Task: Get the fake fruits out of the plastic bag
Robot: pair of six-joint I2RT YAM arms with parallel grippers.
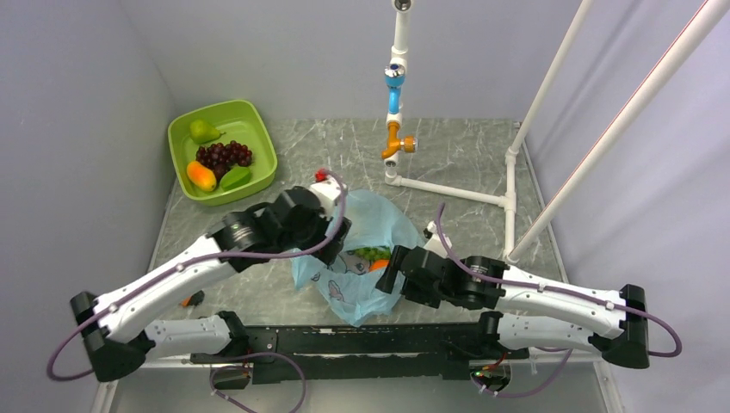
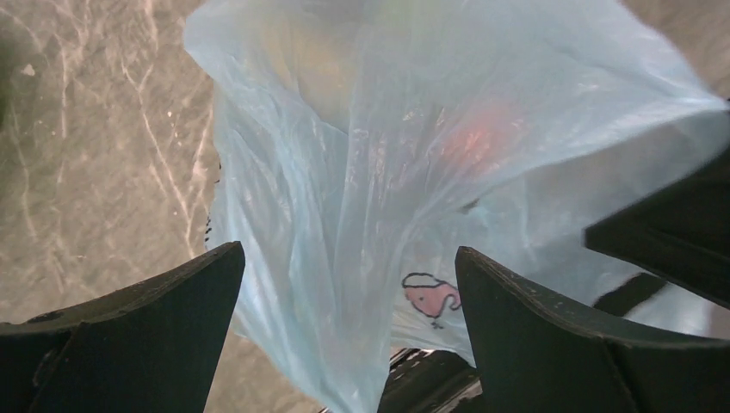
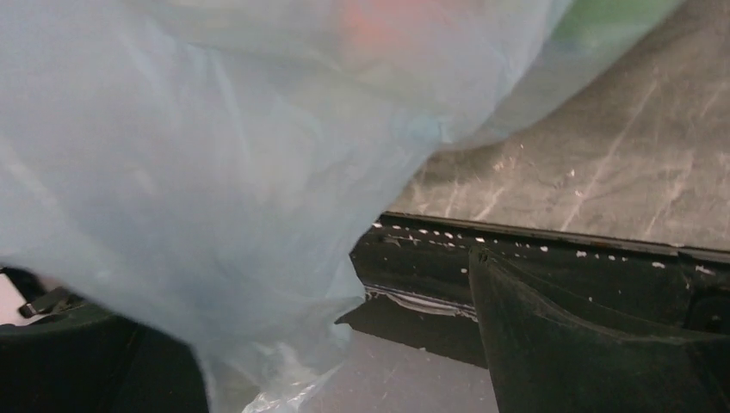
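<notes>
The light-blue plastic bag (image 1: 379, 222) lies crumpled at the table's middle, between the two arms. At its mouth a green fake fruit (image 1: 372, 253) and an orange one (image 1: 379, 265) show. My left gripper (image 1: 337, 241) is at the bag's left side, open. In the left wrist view its fingers (image 2: 185, 297) stand wide apart with loose bag film (image 2: 344, 198) between them and an orange shape (image 2: 478, 138) glowing through it. My right gripper (image 1: 386, 274) is at the bag's near right side, open. The bag (image 3: 215, 155) drapes over its left finger; the right finger (image 3: 551, 344) is bare.
A lime-green tub (image 1: 258, 129) at the back left holds a pear, a grape bunch, an orange-yellow fruit (image 1: 201, 175) and a green one (image 1: 234, 178). A white pipe frame (image 1: 510, 198) stands at the back right. A small dark-and-orange thing (image 1: 191, 300) lies by the left arm.
</notes>
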